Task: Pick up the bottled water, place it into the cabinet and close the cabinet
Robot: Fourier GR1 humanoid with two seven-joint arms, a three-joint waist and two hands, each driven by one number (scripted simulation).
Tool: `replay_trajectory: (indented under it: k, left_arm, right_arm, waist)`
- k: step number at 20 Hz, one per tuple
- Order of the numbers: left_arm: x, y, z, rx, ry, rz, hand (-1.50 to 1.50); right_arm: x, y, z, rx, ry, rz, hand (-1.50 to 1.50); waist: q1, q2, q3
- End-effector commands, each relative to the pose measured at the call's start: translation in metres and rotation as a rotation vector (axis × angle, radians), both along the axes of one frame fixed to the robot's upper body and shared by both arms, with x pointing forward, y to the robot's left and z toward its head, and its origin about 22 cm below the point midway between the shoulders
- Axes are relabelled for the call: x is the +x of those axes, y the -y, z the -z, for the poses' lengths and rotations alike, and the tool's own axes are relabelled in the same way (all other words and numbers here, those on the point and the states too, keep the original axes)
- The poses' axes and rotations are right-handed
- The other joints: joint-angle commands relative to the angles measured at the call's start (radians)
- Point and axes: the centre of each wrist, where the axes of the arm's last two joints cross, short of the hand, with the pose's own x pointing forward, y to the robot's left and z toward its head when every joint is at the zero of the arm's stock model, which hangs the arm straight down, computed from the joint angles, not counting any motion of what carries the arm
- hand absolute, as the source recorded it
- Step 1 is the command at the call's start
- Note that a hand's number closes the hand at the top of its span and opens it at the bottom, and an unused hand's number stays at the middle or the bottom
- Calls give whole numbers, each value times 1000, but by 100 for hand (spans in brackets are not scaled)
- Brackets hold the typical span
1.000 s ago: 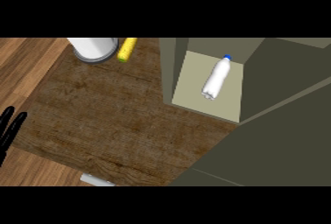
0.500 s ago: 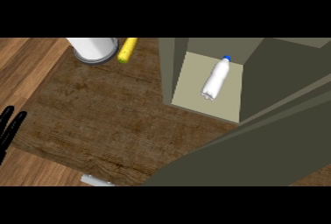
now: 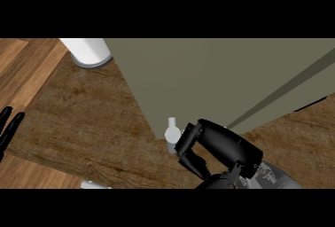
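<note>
Head view shows the right hand point(image 3: 219, 148), fingers curled on nothing, against the cabinet door point(image 3: 216, 75) beside its white handle point(image 3: 171, 132); the bottled water is hidden, likely inside. Slipping off the door's edge could leave it ajar.

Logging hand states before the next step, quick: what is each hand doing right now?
Left hand: open, fingers straight, resting at the view's left edge.
Right hand: shut, fingers curled, holding nothing visible, beside the cabinet door.
</note>
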Motion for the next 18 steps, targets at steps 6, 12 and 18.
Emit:
replay_trajectory:
  k: [6,12,18]
  left_arm:
    - [-1,-9,2,-9,11,-21,-150]
    - [-2,-10,4,-25,8,-29,-150]
    - [-6,-14,10,-26,5,-44,-150]
  right_arm:
    - [77,-41,-36,61,-8,333,150]
    - [115,-53,-55,150,-50,476,150]
    - [126,-56,-53,227,-114,540,-150]
  waist:
    - [-28,-8,6]
    - [-37,-3,10]
    - [-59,-5,10]
